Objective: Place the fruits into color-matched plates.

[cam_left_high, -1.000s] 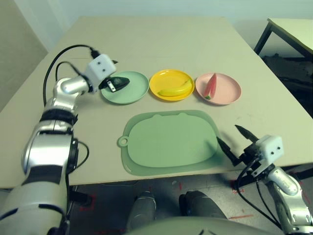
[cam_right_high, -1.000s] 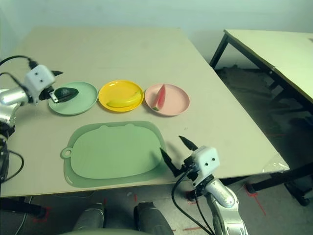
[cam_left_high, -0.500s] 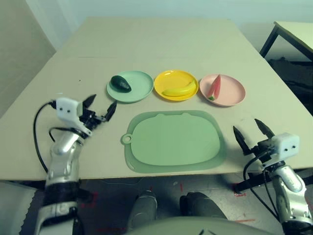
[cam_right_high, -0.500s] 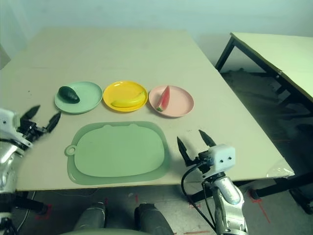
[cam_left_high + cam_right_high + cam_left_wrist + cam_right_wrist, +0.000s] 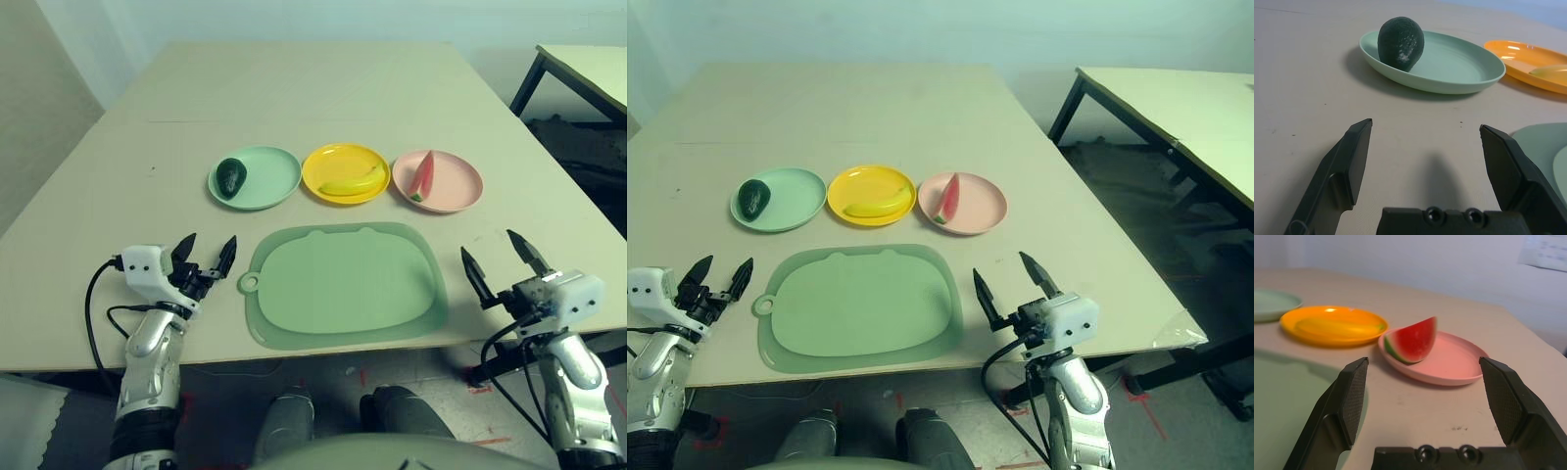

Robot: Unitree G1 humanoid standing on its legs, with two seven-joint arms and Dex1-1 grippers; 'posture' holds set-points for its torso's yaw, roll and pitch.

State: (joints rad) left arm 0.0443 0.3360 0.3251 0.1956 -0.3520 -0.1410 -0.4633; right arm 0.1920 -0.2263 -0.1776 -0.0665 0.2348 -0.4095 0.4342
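Beige table, left pincer and right pincer level, spread wide

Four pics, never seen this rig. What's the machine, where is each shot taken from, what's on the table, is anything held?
It is a humanoid robot with two arms, seated at a table. Two pictures come from a stereo camera on its head, looking down over the table. The other two come from cameras on each wrist, looking along that gripper's two black fingers.

On the table stand three plates in a row: an avocado in the green plate, a banana in the yellow plate, a watermelon wedge in the pink plate. Nearer the robot lies a bare green mat.

The left gripper and right gripper are both open, near the table's front edge, holding nothing.
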